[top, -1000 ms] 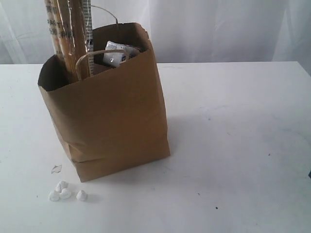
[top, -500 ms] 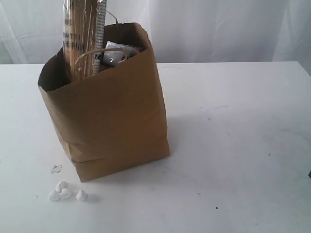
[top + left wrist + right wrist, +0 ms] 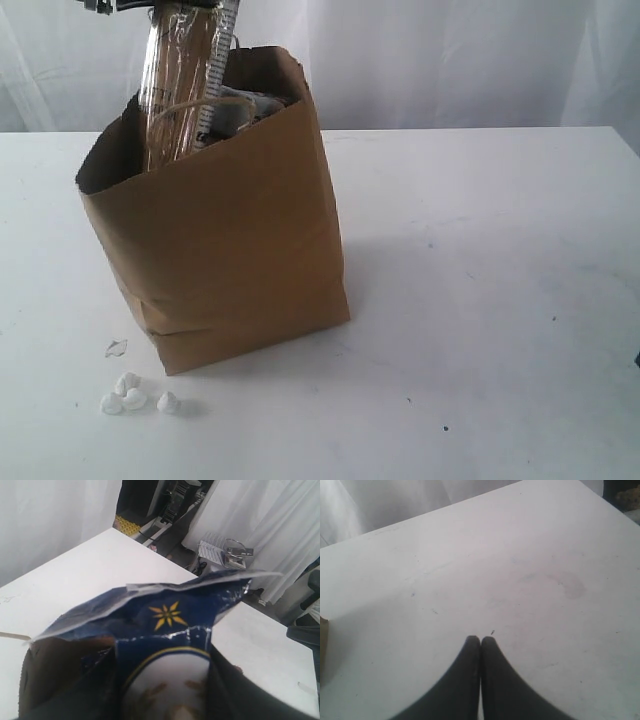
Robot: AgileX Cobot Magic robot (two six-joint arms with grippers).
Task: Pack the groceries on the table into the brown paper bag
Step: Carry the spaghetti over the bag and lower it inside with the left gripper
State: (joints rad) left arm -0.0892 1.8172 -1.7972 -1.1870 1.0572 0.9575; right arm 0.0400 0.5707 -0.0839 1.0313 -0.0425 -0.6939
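1. So, the counter (image 3: 480, 300): the right fingers (image 3: 470, 680) hover well above it, pressed together and empty.
2. The brown paper bag (image 3: 230, 230) stands upright directly below the left fingers (image 3: 250, 695). Looks light, with soft paper walls; a side push would likely dent or tip it.
3. The spaghetti packet (image 3: 180, 90) is clamped between the left fingers below its crimped top seal (image 3: 170, 625). Long axis is near vertical, with the lower end already inside the bag mouth. Probably light, with slick film and brittle strands, so hold it below the seal and don't bend it.
4. The small white lumps (image 3: 135, 395) lie on the counter by the bag's base, well apart from both sets of fingers. Tiny and light, so likely a fiddly pinch.
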